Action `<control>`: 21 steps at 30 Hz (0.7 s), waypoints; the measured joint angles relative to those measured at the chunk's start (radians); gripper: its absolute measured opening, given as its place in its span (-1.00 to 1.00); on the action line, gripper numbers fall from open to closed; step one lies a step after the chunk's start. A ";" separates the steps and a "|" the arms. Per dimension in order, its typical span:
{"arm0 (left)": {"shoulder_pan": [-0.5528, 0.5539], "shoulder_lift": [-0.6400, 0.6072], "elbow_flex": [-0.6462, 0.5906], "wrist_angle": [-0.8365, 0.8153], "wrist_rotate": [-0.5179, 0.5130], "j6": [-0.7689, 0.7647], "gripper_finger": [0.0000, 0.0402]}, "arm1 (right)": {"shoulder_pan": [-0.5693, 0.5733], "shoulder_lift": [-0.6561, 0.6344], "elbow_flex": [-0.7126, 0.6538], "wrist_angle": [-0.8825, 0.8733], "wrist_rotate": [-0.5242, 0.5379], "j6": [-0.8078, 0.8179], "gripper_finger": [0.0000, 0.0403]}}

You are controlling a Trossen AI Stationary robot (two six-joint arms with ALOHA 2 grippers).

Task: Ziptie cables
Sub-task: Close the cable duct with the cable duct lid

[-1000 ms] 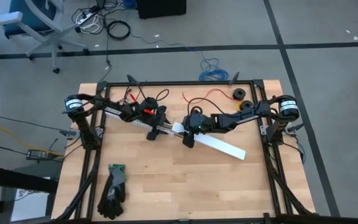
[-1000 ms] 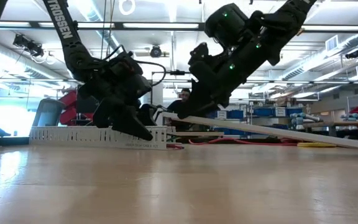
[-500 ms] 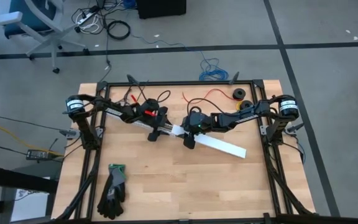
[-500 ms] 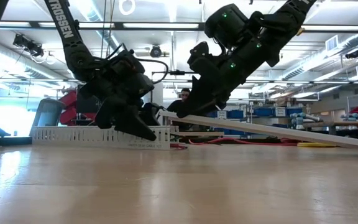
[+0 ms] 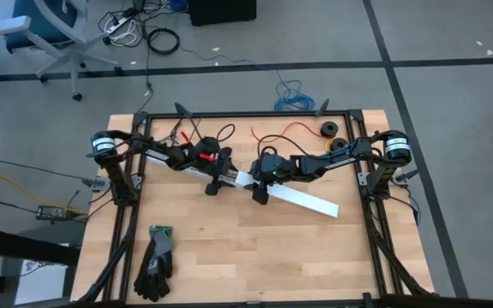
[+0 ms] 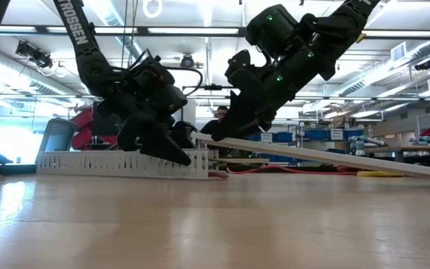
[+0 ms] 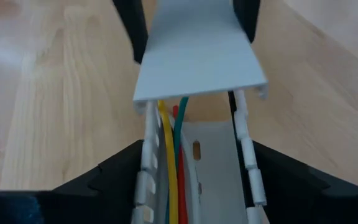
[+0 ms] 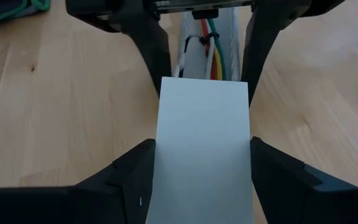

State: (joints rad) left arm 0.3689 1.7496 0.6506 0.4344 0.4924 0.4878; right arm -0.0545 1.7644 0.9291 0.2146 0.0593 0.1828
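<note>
Straddling the white slotted channel (image 7: 197, 180) mid-worktop, left claw (image 5: 215, 176) spread about its walls | right claw (image 5: 262, 184) pinching the white cover strip (image 8: 202, 155), far end raised onto channel | cables (image 7: 173, 162) lying inside channel | gloves (image 5: 155, 261) near-left.

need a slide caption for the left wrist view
Left gripper straddles the slotted channel holding the cables while a flat white cover meets its end.
</note>
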 joint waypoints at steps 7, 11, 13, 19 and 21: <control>-0.006 0.000 0.002 0.003 -0.009 0.000 0.47 | 0.000 0.000 0.000 0.000 0.000 0.000 0.12; -0.014 0.004 0.002 0.010 -0.008 0.000 0.47 | 0.000 0.000 0.000 0.000 0.000 0.001 0.12; -0.021 0.023 0.003 0.042 -0.006 -0.005 0.47 | 0.000 0.000 0.000 0.000 0.000 0.008 0.12; -0.028 0.083 0.003 0.117 0.008 -0.055 0.47 | 0.001 0.000 0.000 -0.005 -0.001 0.010 0.12; -0.028 0.083 0.003 0.126 0.009 -0.055 0.47 | 0.001 0.000 0.000 -0.008 -0.001 0.010 0.12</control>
State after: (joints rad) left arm 0.3412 1.8331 0.6540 0.5609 0.5011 0.4328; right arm -0.0532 1.7648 0.9295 0.2067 0.0586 0.1928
